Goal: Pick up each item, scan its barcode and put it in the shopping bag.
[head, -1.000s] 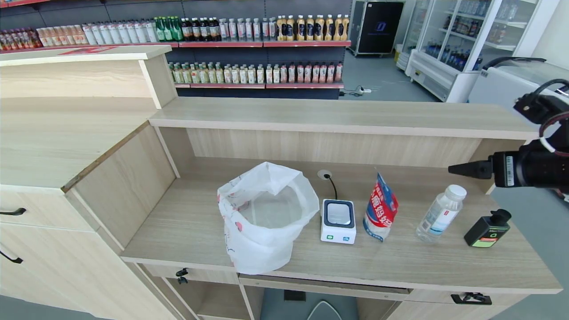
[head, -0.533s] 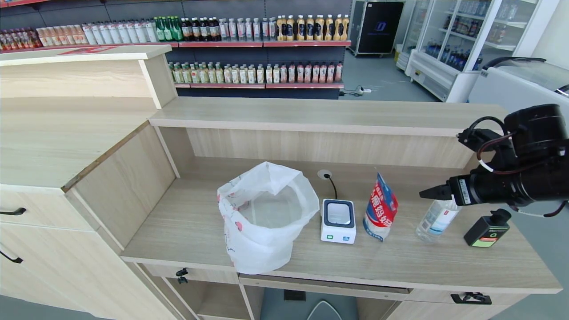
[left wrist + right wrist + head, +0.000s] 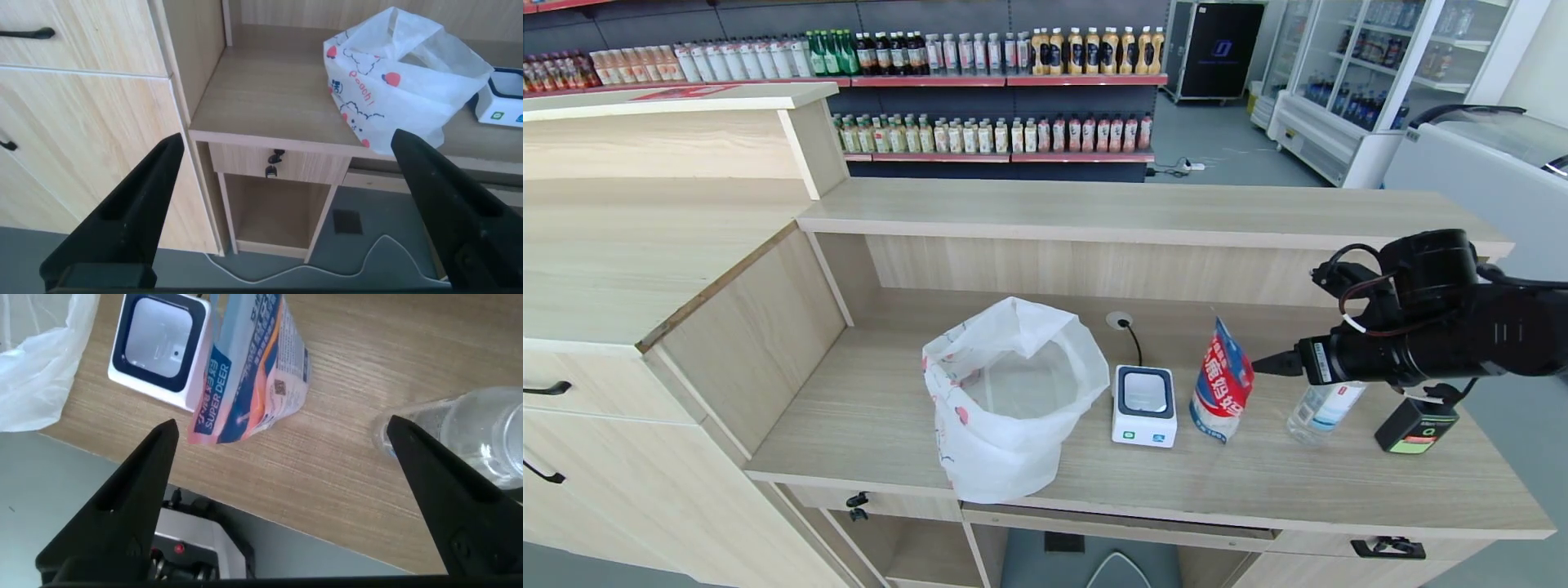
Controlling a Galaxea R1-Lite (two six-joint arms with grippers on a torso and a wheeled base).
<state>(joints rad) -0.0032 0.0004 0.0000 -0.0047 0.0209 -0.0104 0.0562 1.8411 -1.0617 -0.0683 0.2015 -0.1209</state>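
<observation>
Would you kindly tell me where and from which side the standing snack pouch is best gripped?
Likely just under the top edge: the snack pouch stands upright and thin, so the open right gripper should come from above, fingers closing on its broad faces.

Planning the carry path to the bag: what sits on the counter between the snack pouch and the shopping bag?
The white barcode scanner stands between the snack pouch and the shopping bag, as the head view shows.

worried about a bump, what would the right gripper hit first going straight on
Probably the snack pouch, just ahead of the open right gripper, though depth is unclear.
</observation>
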